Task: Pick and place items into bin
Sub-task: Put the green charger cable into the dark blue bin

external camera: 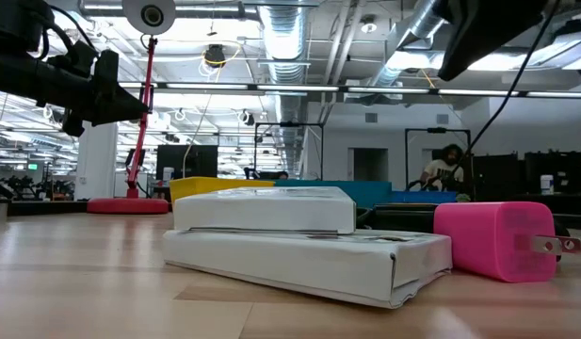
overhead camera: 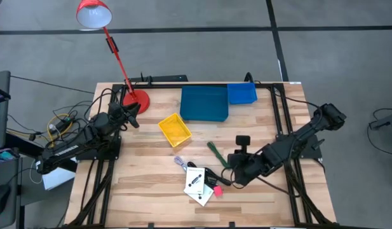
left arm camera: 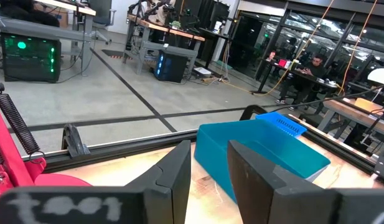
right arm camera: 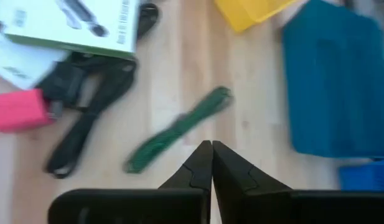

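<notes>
Right gripper point(right arm camera: 211, 163): fingers pressed tip to tip, nothing between them; in the high view it point(overhead camera: 237, 173) sits lower centre-right of the frame, well above the wood just beside the item pile; my read is it's lined up for a pick and will have to open first.

Nearest item is the green piece point(right arm camera: 178, 130): a thin, braided-looking green strip lying flat at a diagonal, just ahead of the fingertips in the wrist view, bare table all round it, so probably the easy first grab; in the high view it point(overhead camera: 215, 151) lies centre frame, between the gripper and the bins.

Black cable point(right arm camera: 86, 112) is a loose tangle, partly tucked under the white boxes point(overhead camera: 199, 184); likely to drag its neighbours if pulled.

Boxes are two flat white cartons stacked askew, black print on top, lower centre of the high view; pink plug point(external camera: 502, 240) just beside them, a stubby block lying on its side, metal prongs pointing to frame right; small pale-purple cable bundle at the stack's upper left.

Bins stand close together, upper centre of the high view: yellow bin point(overhead camera: 175, 128), big blue bin point(overhead camera: 204, 103), small blue bin point(overhead camera: 242, 93); no items visible in them, so I'd say the job is at the start.

Left gripper point(left arm camera: 210, 180) parked near the red lamp point(overhead camera: 133, 98) base, upper left; fingers a narrow gap apart, holding nothing.
</notes>
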`<state>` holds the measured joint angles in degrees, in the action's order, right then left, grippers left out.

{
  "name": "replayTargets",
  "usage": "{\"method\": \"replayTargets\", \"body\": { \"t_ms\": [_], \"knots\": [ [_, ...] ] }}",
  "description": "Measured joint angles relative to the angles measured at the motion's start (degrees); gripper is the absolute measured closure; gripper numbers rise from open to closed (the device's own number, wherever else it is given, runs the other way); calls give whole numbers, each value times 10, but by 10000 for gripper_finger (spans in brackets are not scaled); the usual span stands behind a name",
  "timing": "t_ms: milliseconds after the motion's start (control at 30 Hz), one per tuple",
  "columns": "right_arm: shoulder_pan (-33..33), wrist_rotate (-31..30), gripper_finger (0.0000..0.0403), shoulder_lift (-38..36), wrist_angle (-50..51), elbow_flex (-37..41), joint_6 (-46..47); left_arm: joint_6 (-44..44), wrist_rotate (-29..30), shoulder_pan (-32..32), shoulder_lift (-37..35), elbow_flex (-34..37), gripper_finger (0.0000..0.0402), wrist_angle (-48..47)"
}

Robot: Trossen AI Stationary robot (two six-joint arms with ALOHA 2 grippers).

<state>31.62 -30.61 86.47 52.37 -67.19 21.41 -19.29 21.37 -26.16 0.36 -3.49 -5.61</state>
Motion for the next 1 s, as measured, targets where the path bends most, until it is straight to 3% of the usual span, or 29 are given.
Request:
{"method": "replayTargets", "body": {
  "t_ms": [267, 567, 1000],
  "knots": [
    [-37, 39, 327, 0, -69, 52, -3, 0, 0, 0, 0, 0, 307, 0],
    [-88, 153, 253, 0, -177, 115, -18, 0, 0, 0, 0, 0, 307, 0],
    [-133, 200, 203, 0, -262, 182, -19, 0, 0, 0, 0, 0, 307, 0]
  ]
}}
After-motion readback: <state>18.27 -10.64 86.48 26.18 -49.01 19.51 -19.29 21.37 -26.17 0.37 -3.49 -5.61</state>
